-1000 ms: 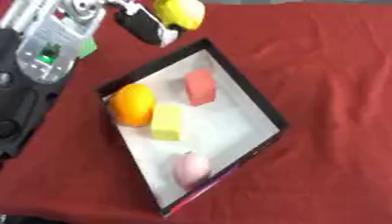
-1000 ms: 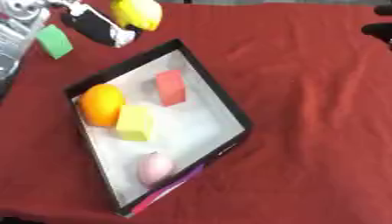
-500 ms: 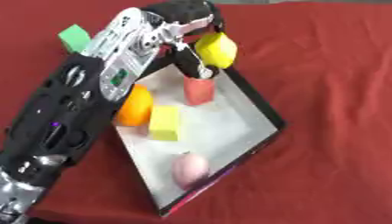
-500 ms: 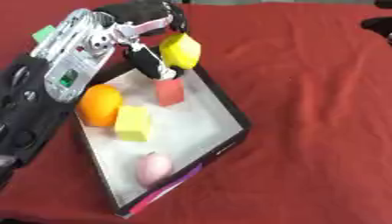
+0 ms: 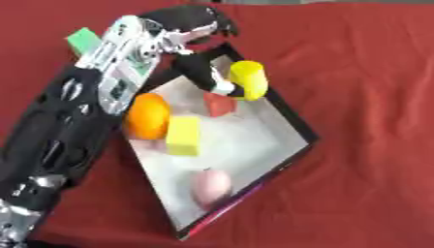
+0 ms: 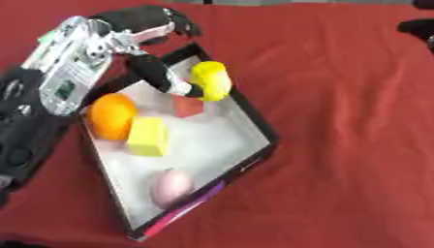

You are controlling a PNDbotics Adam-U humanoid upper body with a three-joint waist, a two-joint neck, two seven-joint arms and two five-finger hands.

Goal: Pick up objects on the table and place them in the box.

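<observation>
- Red cloth (image 5: 364, 72) covers the whole table; one shallow box (image 5: 298, 127) with black walls and a white floor lies askew on it.
- Left arm (image 5: 76, 126) enters from the lower left and crosses over the box's near-left side.
- Left hand (image 5: 199, 72) sits over the far end of the box, its fingers curled, with the yellow object (image 5: 248, 79) let go at the tip of the lower dark finger.
- Yellow object: rounded, lemon-coloured, dropping into the box by its right wall near the far corner, clear of the white floor.
- Red block (image 6: 188, 105) lies on the box floor just below the yellow object, partly hidden by the hand's fingers.
- Orange (image 6: 112, 115) rests against the box's left wall, touching or nearly touching the arm's casing.
- Yellow block (image 5: 184, 136) lies on the box floor just beside the orange, toward the middle of the box.
- Pink egg-shaped object (image 6: 173, 185) lies near the box's near corner, well apart from the other pieces.
- Green block (image 5: 84, 38) shows on the cloth outside the box, beyond its far-left side, half hidden behind the arm.
- Right hand (image 6: 420, 26): only a dark part shows at the upper right edge of the right eye view, well apart from the box; whether its fingers are open or closed cannot be told.
</observation>
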